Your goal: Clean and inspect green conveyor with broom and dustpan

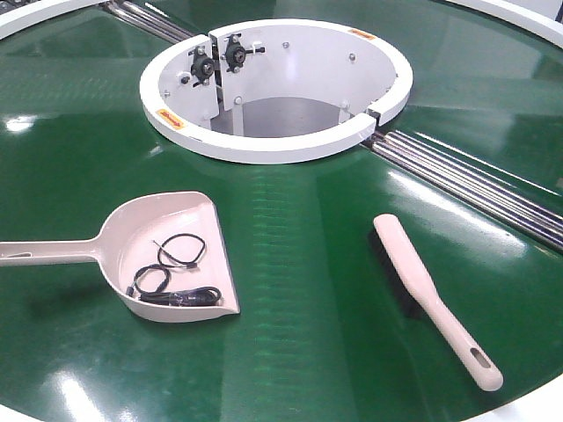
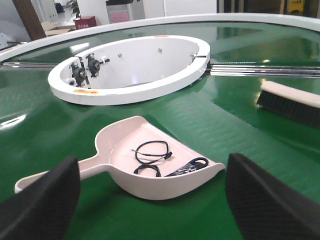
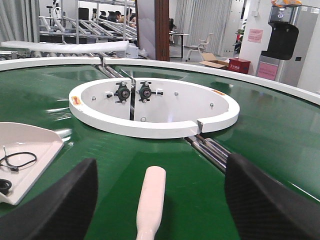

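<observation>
The beige-pink dustpan [image 1: 171, 255] lies on the green conveyor [image 1: 299, 264] at the left, handle pointing left, with black cords [image 1: 171, 277] inside. The broom [image 1: 431, 299] lies at the right, bristles down, slotted handle end toward the near edge. Neither gripper shows in the front view. My left gripper [image 2: 150, 200] is open well above the belt and still away from the dustpan [image 2: 150, 170], nothing between its fingers. My right gripper [image 3: 157, 200] is open, and the broom [image 3: 151, 200] lies on the belt ahead of and well below its fingers, with nothing between them.
A white ring [image 1: 277, 88] with two black bearing mounts [image 1: 218, 60] sits in the belt's middle. Metal rails [image 1: 475, 180] run from the ring to the right and far left. The belt's white rim [image 1: 528, 413] shows at the near right corner.
</observation>
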